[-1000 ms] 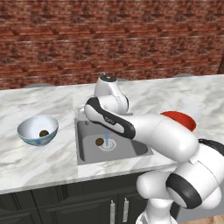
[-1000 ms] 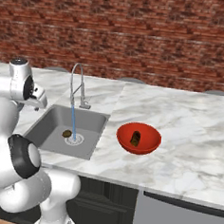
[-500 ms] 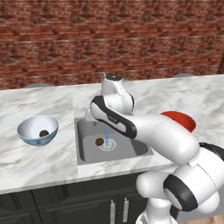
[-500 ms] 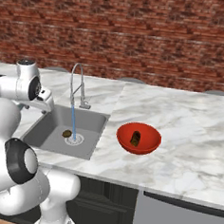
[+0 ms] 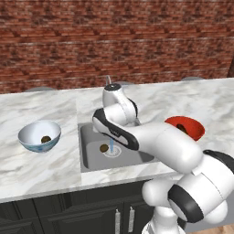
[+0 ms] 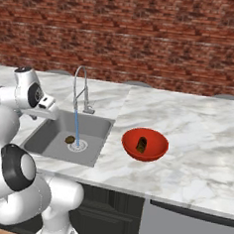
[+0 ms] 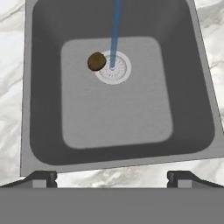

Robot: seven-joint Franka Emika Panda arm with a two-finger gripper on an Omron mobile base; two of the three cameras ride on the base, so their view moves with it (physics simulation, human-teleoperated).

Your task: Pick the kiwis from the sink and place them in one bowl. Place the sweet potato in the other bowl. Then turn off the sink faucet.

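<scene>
White-inside bowl (image 5: 39, 135) at far left of the marble counter (image 5: 41, 167) holds one kiwi (image 5: 45, 139). Grey metal sink (image 7: 48, 131) next: the other kiwi (image 7: 96, 61), round, fuzzy brown, touches the left rim of the drain (image 7: 114, 69) beside the water stream (image 7: 114, 30). Gripper (image 7: 111, 177) hangs above the near sink edge, fingers spread wide, empty (kiwi lies ahead, slightly left). Glossy red bowl (image 6: 144, 144) at right holds the sweet potato (image 6: 141, 144). Faucet (image 6: 80, 89) running.

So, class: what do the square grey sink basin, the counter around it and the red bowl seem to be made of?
Square grey sink basin: probably brushed metal, matte and evenly grey. White veined counter: looks like polished marble, from its grey veining. Glossy red bowl: glazed ceramic or plastic; the shine leaves that open.
</scene>
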